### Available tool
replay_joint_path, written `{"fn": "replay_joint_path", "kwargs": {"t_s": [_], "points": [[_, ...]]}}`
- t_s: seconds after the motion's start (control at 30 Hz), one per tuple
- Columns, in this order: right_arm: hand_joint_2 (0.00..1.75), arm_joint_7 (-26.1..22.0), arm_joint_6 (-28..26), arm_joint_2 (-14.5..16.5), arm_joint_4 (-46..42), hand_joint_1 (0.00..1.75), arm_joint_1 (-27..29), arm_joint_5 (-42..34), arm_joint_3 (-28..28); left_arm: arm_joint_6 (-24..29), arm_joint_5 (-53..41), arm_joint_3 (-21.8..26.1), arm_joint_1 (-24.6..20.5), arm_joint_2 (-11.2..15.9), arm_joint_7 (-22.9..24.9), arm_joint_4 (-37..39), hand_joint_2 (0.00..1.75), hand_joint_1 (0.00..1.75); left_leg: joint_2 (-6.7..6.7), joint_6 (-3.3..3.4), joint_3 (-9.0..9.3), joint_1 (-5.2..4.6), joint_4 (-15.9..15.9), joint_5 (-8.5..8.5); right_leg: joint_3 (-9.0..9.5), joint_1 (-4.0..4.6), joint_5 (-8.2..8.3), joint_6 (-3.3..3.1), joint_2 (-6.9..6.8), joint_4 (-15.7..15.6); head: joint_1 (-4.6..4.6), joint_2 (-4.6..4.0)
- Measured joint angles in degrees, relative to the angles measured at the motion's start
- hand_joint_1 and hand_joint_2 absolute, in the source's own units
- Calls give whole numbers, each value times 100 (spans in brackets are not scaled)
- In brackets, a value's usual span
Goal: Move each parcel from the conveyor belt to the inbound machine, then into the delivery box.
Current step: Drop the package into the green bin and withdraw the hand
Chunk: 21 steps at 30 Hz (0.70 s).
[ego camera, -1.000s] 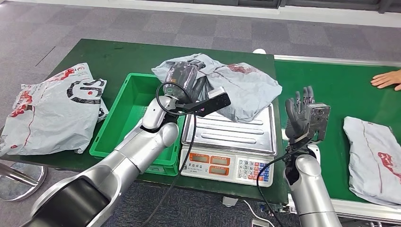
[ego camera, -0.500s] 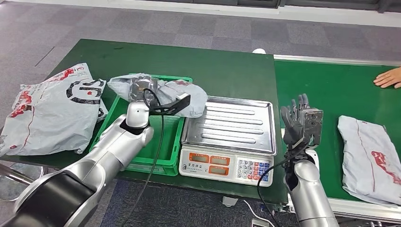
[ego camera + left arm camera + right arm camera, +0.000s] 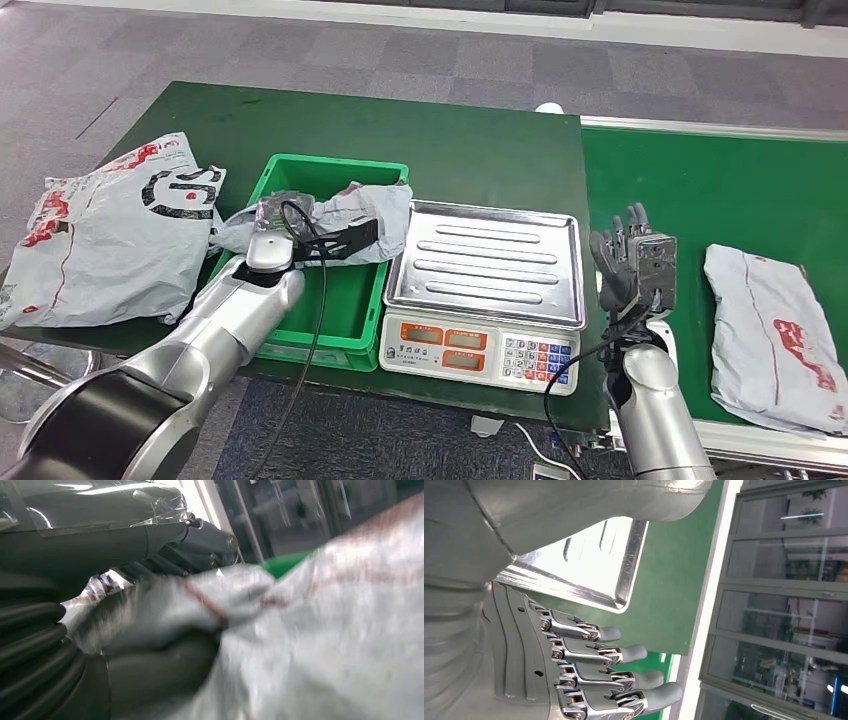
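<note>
The left hand (image 3: 272,212) is opening to let go of a grey parcel (image 3: 345,212) over the green box (image 3: 365,300), the bag draping across the box's near-left rim and down into it; in the left wrist view the dark fingers (image 3: 165,665) are still around the crumpled plastic as the hold is released. The scale (image 3: 485,275) beside the box, which I take to be the inbound machine, has a bare steel tray, so this parcel appears to be past that stop and on its last leg. What is left for it is the end of the release: the bag is not yet lying loose in the box, and part of it hangs over the rim, so it may need to go further in once the fingers have let go. The right hand (image 3: 630,262) stands upright between the scale and the belt (image 3: 700,190), fingers straight and apart, holding nothing; the right wrist view shows the same spread fingers (image 3: 594,655). A second parcel (image 3: 775,335) lies flat on the belt just to the right of that hand, untouched, so a full round of belt, scale and box remains for it. Two more bags (image 3: 110,235) lie on the table left of the box; whether they belong to the job I cannot tell.
</note>
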Motion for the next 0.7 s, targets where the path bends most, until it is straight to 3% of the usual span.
{"fn": "replay_joint_path", "kwargs": {"t_s": [0.1, 0.23, 0.57, 0.63, 0.7], "points": [[175, 155, 60, 0, -99, 0, 68, 190, -84, 92, -14, 199, 2, -104, -122, -38, 175, 0, -3, 1, -3, 0, 1, 2, 2, 0, 1, 0, -5, 0, 1, 0], [175, 431, 121, 0, -184, 0, 104, 567, -116, 318, 105, 430, -28, -248, -282, -158, 0, 0, 2, 1, -3, -1, 2, 1, 1, -2, 2, 1, 4, 0, 1, 0], [175, 645, 242, 0, -192, 0, 80, 878, -121, 964, 887, 1172, -69, -355, -881, -539, 0, 0, 2, 0, -2, 1, 0, 2, -1, 1, 2, 1, 4, 0, 1, 0], [175, 656, 221, 0, -189, 0, 81, 967, -122, 1316, 1322, 1347, -74, -357, -1274, -642, 0, 0, 2, 0, -3, 1, 0, 2, -1, 1, 2, 1, 5, 1, 1, 0], [175, 671, 136, 0, -184, 0, 87, 1152, -123, 1625, 2121, 1638, -76, -374, -2005, -808, 0, 0, 3, 0, -3, 0, 1, 2, -1, 0, 2, 1, 6, 0, 1, 1]]}}
